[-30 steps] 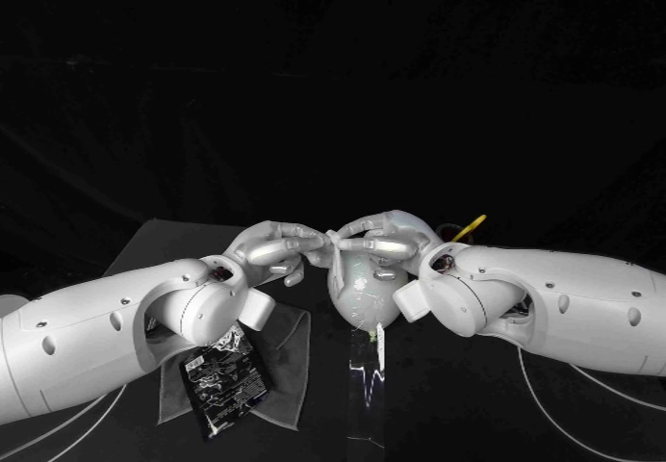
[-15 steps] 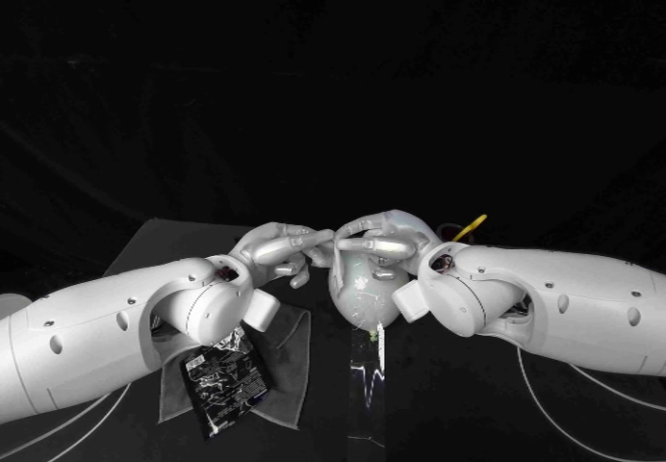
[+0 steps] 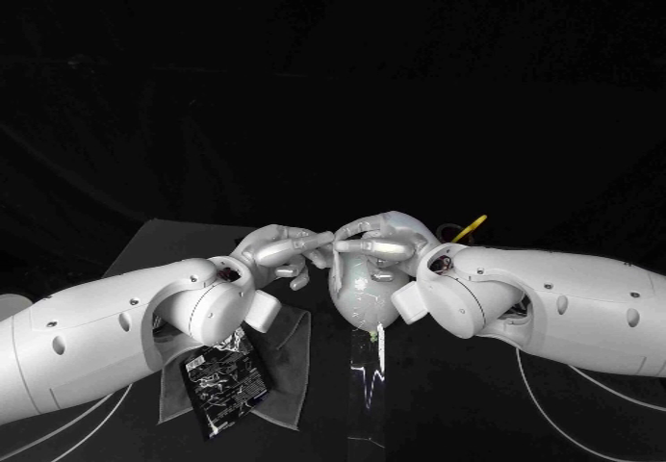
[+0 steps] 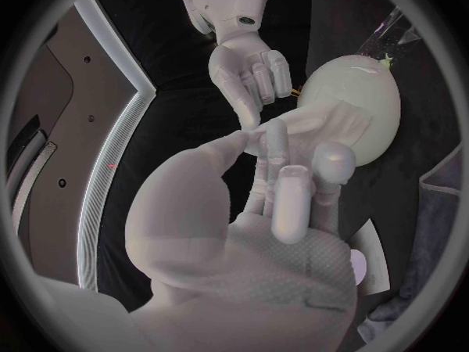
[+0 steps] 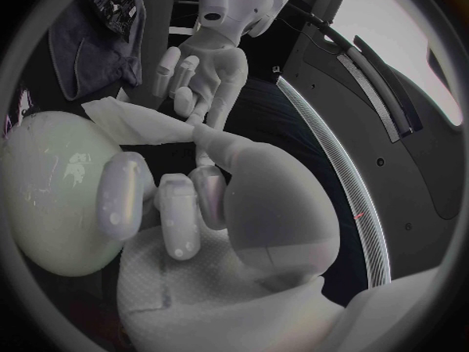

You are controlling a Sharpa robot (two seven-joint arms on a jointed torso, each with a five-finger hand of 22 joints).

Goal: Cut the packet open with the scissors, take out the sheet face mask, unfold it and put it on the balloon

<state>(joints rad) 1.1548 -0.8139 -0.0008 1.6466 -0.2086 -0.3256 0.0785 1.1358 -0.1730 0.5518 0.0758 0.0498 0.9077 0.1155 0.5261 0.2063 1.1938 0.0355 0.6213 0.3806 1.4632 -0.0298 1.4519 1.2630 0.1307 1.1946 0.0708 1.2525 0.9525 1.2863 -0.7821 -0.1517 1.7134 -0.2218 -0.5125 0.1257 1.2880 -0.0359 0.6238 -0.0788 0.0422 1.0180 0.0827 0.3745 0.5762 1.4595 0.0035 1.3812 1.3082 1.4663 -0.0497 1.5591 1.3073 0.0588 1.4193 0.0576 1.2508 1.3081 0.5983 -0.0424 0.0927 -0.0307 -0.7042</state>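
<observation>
Overhead, the left robot hand (image 3: 285, 252) and right robot hand (image 3: 377, 239) meet fingertip to fingertip above the pale, glossy, egg-shaped balloon (image 3: 361, 294), hiding its crown. A black printed packet (image 3: 226, 380) lies on a grey cloth (image 3: 285, 371) on the desk (image 3: 458, 404), under the left arm. From the left wrist, the thin, limp white mask (image 4: 317, 125) hangs in front of the balloon, its corner pinched between left thumb and finger. From the right wrist, curled fingers are clear of the balloon and the thumb tip touches the mask; I cannot tell whether it grips.

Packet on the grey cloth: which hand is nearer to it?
Left. The left hand holds the mask beside the balloon, on the packet's side; the right hand holds it over the balloon, farther off.
</observation>
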